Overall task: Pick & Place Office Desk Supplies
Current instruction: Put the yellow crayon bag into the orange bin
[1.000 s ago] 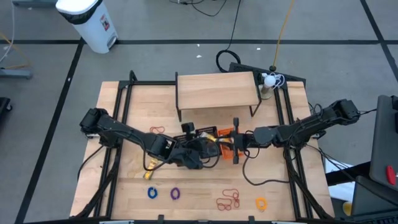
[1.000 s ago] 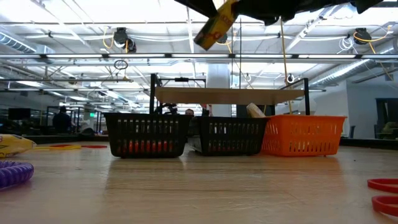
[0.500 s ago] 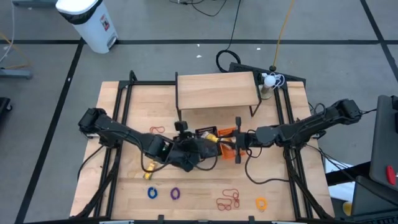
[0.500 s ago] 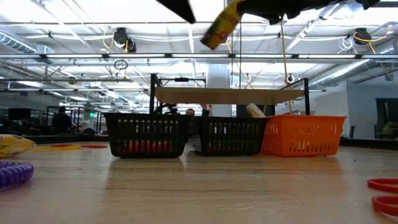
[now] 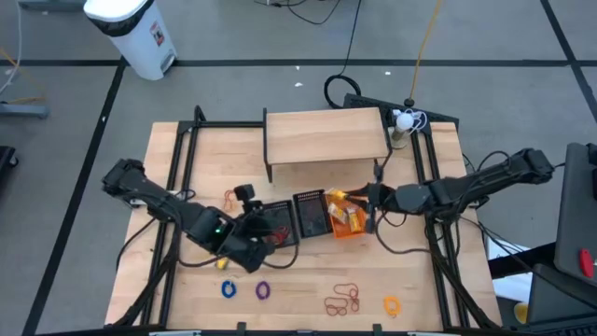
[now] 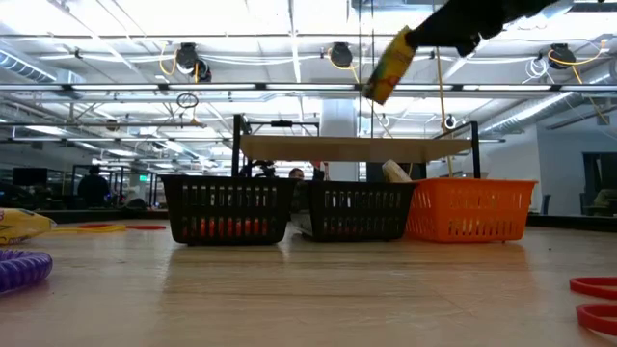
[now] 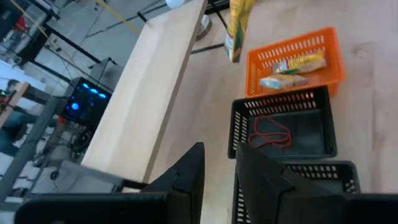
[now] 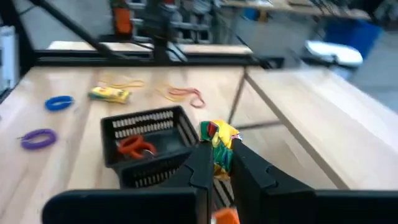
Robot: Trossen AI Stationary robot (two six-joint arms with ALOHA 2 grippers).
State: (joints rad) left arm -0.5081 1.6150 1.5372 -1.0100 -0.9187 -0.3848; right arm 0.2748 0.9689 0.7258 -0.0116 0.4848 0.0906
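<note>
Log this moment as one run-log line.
right gripper: shut on yellow packet, above orange basket | left gripper: empty, near black baskets | purple ring: on table

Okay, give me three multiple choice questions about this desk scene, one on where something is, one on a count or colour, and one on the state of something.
1. Where is the right pincer?
A. above the orange basket
B. over the wooden shelf
C. at the table's near edge

2. How many baskets stand in a row?
A. two
B. three
C. four

3. What is the right pincer doing?
A. hanging open
B. shut on nothing
C. shut on a yellow packet

Answers: 1 A, the high view shows it over the orange basket. 2 B, two black baskets and one orange. 3 C, the low view shows the packet in mid-air.
</note>
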